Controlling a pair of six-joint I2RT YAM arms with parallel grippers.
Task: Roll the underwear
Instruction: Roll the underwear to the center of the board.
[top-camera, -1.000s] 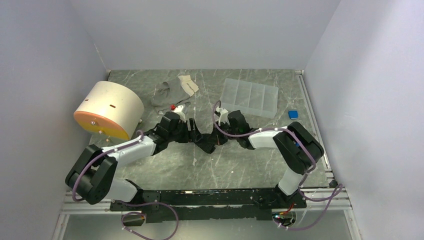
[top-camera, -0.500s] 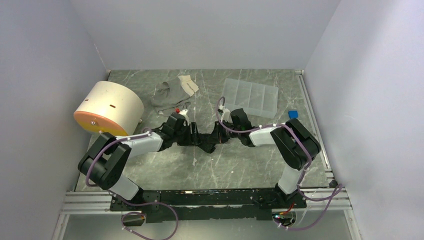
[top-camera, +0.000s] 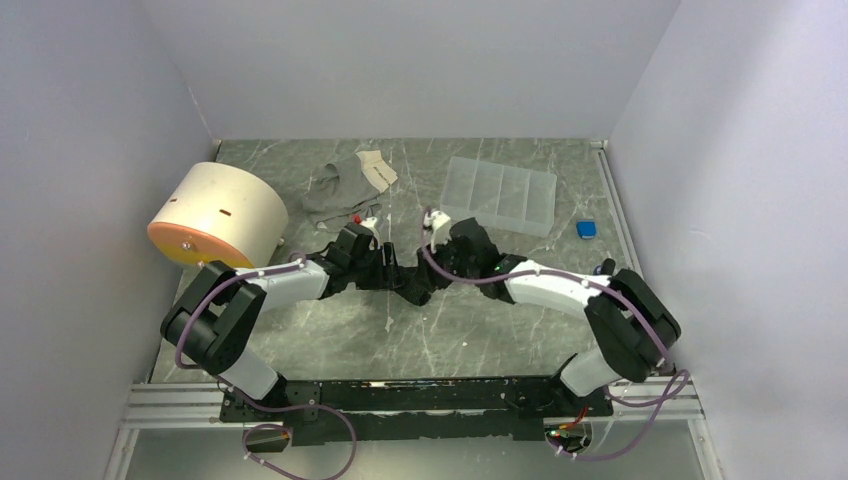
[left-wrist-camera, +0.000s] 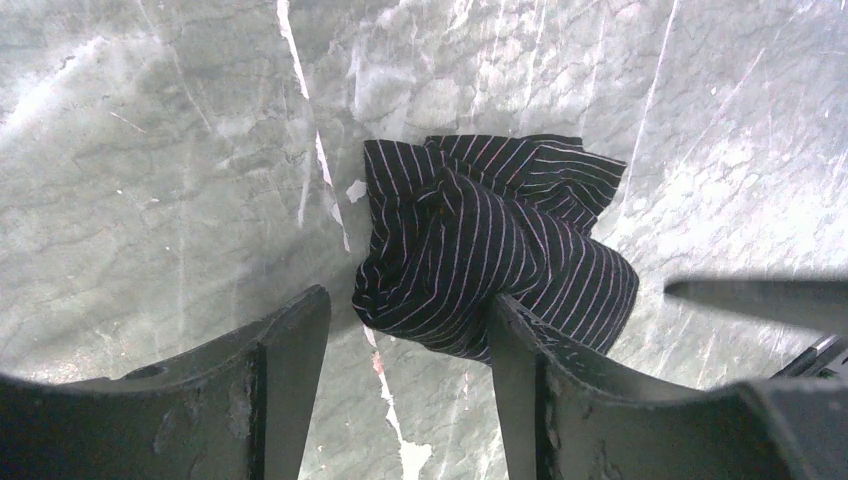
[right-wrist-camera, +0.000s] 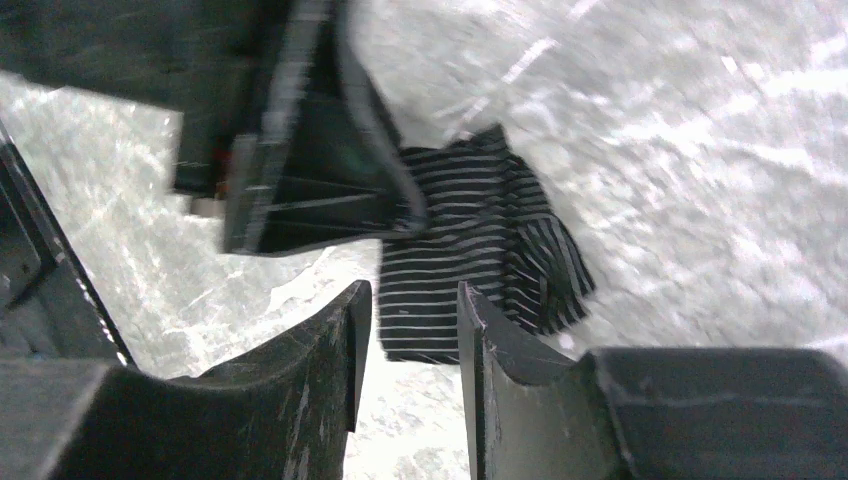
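Observation:
The underwear (top-camera: 413, 283) is black with thin white stripes and lies bunched into a loose roll at the middle of the table. It also shows in the left wrist view (left-wrist-camera: 500, 240) and in the right wrist view (right-wrist-camera: 470, 255). My left gripper (top-camera: 390, 270) is partly open. The near end of the roll lies just past its fingertips, against the right finger (left-wrist-camera: 515, 350). My right gripper (top-camera: 437, 268) faces the roll from the other side. Its jaws stand a little apart (right-wrist-camera: 412, 292), with the roll's edge just beyond the tips and nothing held.
A cream cylinder with an orange face (top-camera: 215, 218) lies at the left. Grey socks (top-camera: 345, 183) and a small red item (top-camera: 357, 214) lie behind the left gripper. A clear compartment box (top-camera: 500, 193) and a small blue object (top-camera: 586, 229) are at the back right.
The left arm has stretched out lower over the table. The right gripper has risen a little, and its elbow has swung out to the right. The underwear stays between both grippers.

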